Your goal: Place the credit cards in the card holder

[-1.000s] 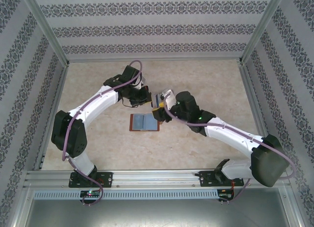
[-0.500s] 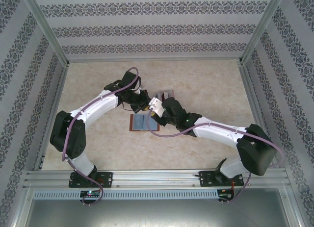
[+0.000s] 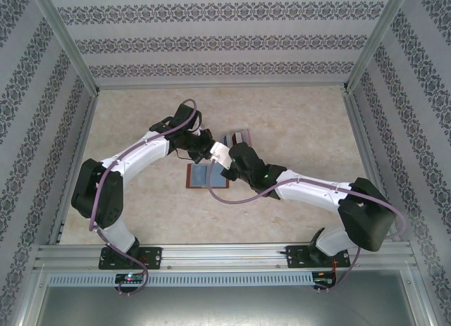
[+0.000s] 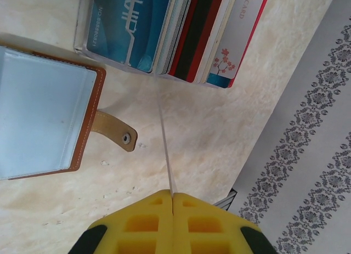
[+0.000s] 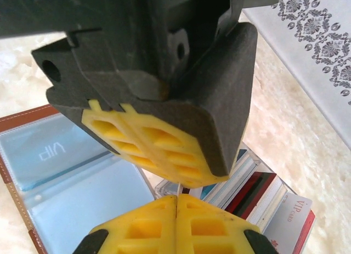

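A thin pale credit card point(image 4: 164, 139) stands edge-on in my left gripper point(image 4: 173, 195), whose yellow jaws are shut on it. In the top view this card point(image 3: 220, 153) hangs between the left gripper point(image 3: 210, 150) and the right gripper point(image 3: 225, 158), just above the open card holder point(image 3: 201, 177). My right gripper point(image 5: 176, 198) is shut tip to tip against the left one's fingers point(image 5: 153, 147), with a sliver of the card's edge in its seam. The brown card holder point(image 4: 44, 117) lies open, grey-blue inside, clasp tab point(image 4: 116, 130) pointing right. More credit cards point(image 4: 175, 29) stand packed together behind it.
The packed cards point(image 3: 238, 137) sit in a clear tray just beyond the two grippers. One pocket of the card holder point(image 5: 66, 177) holds a card marked VIP. Patterned walls point(image 3: 394, 93) and metal frame posts enclose the beige table on three sides.
My right arm has turned its gripper beside the left gripper, and its jaws have gone from open to shut. The left gripper has shifted slightly toward my base with the card.
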Controlling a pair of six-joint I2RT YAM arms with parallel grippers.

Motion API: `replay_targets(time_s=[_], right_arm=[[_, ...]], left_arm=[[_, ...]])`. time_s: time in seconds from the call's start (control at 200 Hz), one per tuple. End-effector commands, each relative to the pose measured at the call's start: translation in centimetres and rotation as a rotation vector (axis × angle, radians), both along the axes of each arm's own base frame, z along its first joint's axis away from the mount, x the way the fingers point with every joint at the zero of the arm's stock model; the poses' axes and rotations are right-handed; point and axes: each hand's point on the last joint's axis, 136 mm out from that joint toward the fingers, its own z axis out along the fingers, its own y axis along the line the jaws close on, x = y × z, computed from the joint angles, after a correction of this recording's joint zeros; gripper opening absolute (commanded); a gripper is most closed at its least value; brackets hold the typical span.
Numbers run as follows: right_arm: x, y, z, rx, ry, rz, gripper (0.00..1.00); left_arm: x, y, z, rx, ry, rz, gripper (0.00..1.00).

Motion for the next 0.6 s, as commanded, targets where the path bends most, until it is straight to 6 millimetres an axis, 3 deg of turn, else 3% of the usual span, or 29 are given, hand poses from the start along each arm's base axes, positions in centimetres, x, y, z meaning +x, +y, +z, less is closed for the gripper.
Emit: replay_targets(time_s=[0.0,0.06,0.155,0.24,0.34,0.475,0.595], right_arm=[[0.2,-0.9,-0.4,-0.021,-0.041,-0.03,0.0],[0.1,-1.0,-0.5,-0.009,-0.039,-0.028,0.0],[0.0,-1.0,-0.3,0.014,-0.029,-0.04,0.0],[0.1,-1.0,0.1,0.06,-0.019,-0.061,0.0],[0.0,-1.0,0.8,0.189,0.035,-0.093,0.0],[-0.3,-0.7,3.4,0.487,0.206,-0.134,0.0],[0.6,-2.1,5.7,0.74,0.336,-0.222,0.0]], left_arm=[[-0.2,-0.4,2.2,-0.058,-0.038,-0.01,0.0],[-0.1,-0.3,2.3,-0.052,-0.045,-0.011,0.07],[-0.1,0.0,2.3,-0.046,-0.047,-0.014,0.41],[0.2,0.6,2.7,-0.035,-0.084,-0.02,0.61],[0.6,2.5,3.5,0.001,-0.14,0.002,1.0],[1.1,4.1,5.8,-0.021,-0.286,0.023,1.0],[1.9,6.5,8.1,-0.047,-0.461,0.079,1.0]])
